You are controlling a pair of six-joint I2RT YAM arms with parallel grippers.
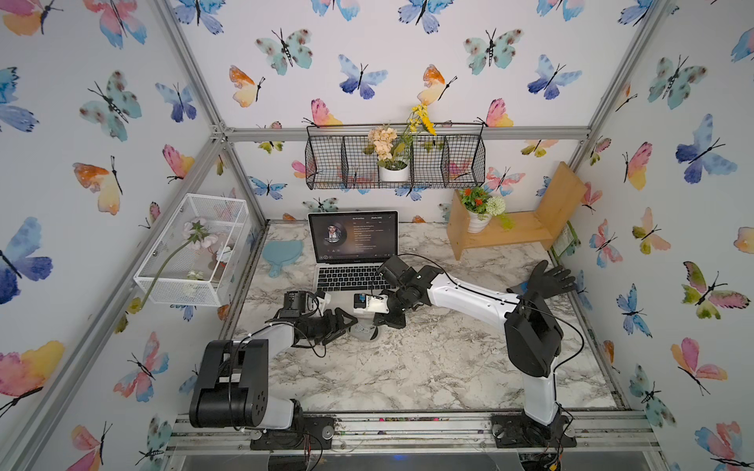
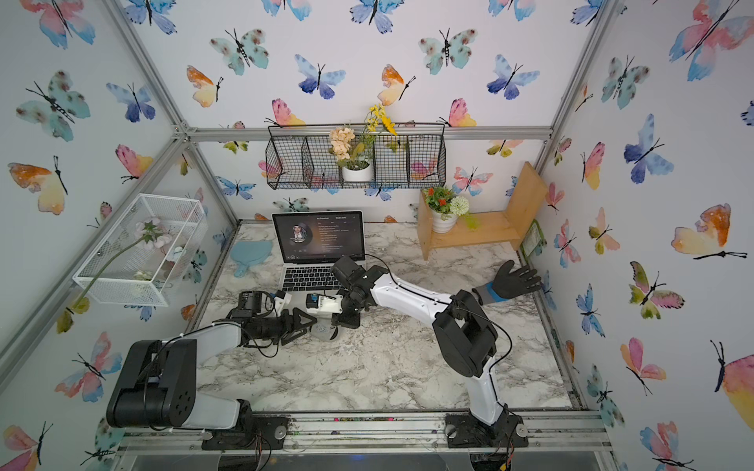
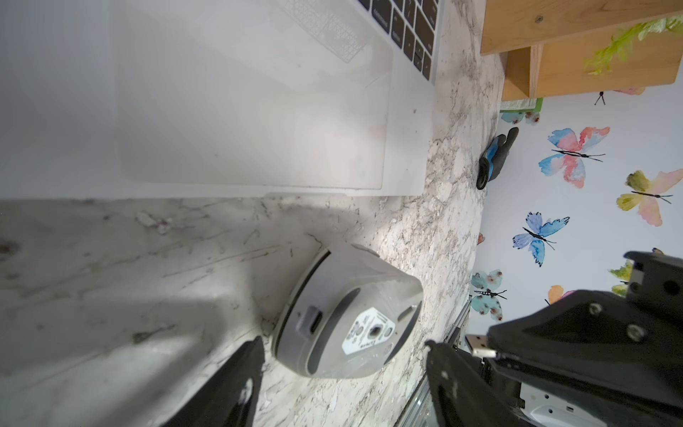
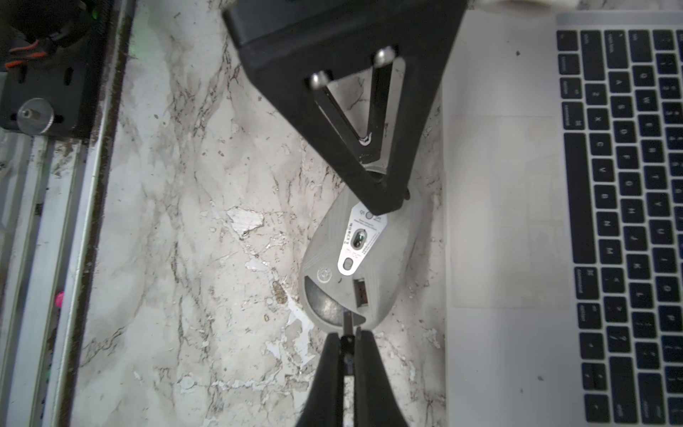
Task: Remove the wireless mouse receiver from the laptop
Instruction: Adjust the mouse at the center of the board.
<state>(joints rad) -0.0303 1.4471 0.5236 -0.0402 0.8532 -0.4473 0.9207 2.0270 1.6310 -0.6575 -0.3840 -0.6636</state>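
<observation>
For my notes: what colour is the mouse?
The mouse is grey; the right wrist view shows it best.

Top views high, looking down; wrist views close, sharing mouse (image 3: 347, 314), laptop (image 3: 258, 111).

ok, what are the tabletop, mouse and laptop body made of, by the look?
Tabletop: likely marble-print laminate, semi-gloss; pattern flakes off in white chips. Mouse: matte grey moulded plastic, seams and slot visible. Laptop: matte silver metal, probably aluminium; even, seamless palm rest.
</observation>
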